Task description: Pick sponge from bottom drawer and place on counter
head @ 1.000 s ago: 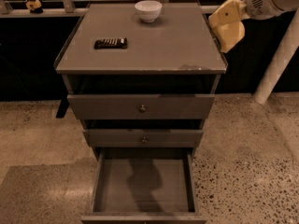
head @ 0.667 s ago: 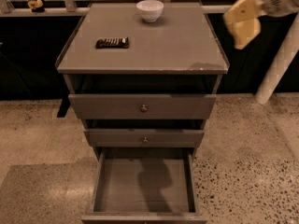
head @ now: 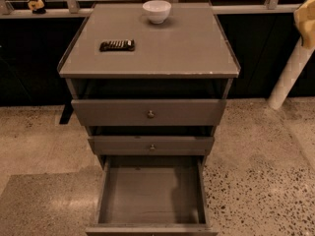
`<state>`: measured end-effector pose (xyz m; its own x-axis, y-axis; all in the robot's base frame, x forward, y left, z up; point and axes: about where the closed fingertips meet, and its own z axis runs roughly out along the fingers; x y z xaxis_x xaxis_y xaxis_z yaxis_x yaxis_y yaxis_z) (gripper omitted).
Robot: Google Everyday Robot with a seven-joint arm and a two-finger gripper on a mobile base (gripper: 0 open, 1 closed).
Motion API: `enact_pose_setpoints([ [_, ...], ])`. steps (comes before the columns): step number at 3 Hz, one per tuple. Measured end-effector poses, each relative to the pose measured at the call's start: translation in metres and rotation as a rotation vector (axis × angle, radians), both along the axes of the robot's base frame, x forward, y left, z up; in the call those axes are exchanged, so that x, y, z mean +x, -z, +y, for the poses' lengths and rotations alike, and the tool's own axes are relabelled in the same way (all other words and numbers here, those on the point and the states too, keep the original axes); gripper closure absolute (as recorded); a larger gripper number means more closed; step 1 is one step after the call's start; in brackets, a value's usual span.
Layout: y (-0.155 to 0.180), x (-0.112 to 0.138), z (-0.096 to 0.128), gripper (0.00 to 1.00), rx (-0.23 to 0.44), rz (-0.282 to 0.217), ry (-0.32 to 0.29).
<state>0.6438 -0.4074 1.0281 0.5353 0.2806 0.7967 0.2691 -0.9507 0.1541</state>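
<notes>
A: Swinging rightward since a second ago, the yellow two-finger gripper (head: 307, 18) is hanging at the far right edge, clear of the flat grey counter (head: 167, 58).
B: Gripping the pale-yellow sponge?
A: Cannot tell. None is showing in the deep grey bottom drawer (head: 150, 195), which is standing pulled out for reaching in.
</notes>
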Motion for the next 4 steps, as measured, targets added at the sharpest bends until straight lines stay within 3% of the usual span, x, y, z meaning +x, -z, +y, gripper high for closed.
enact_pose_setpoints([
  [2, 0.001, -0.035, -0.049, 1.0, -0.001, 0.001, 0.079],
  [3, 0.002, -0.048, -0.063, 1.0, -0.022, 0.004, 0.083],
  [4, 0.002, -0.045, -0.035, 1.0, -0.067, 0.017, -0.069],
])
